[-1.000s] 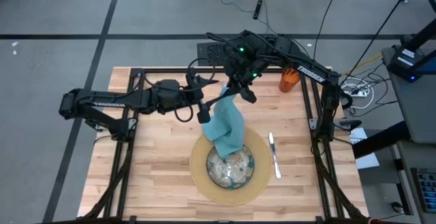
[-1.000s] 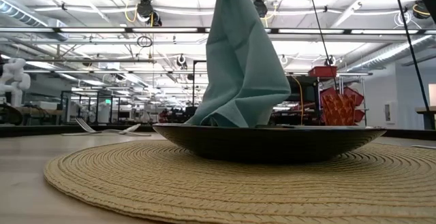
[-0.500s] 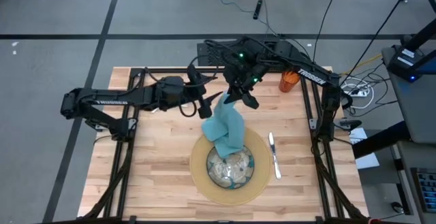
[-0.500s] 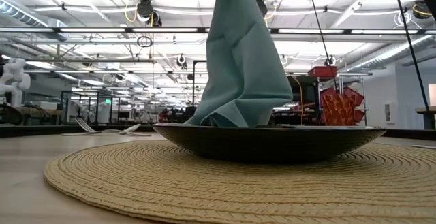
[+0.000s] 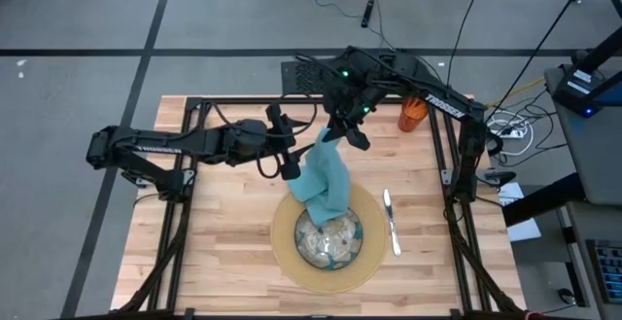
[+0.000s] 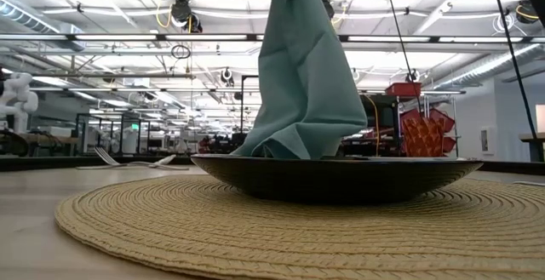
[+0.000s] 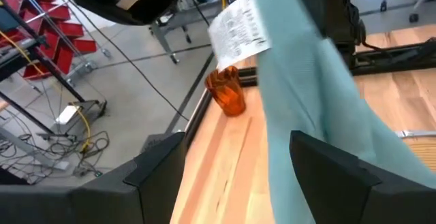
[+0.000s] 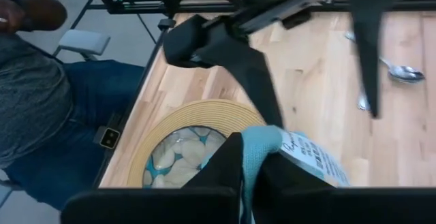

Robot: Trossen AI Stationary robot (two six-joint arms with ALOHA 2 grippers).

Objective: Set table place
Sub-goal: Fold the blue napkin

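Napkin (image 5: 324,179), teal, hangs pinched at its top by right gripper (image 5: 335,133), lower end bunched in bowl (image 5: 330,238) on mat (image 5: 282,237). Left gripper (image 5: 289,150) part open, beside cloth.

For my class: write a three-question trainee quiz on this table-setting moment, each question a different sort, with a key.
1. True or false: the right gripper is shut on the teal napkin.
2. Where does the napkin's lower end rest? A) in the bowl B) on the bare table C) on the knife
3. Fill in: the left gripper, beside the napkin, has its fingers ____.

Key: 1 true; 2 A; 3 open
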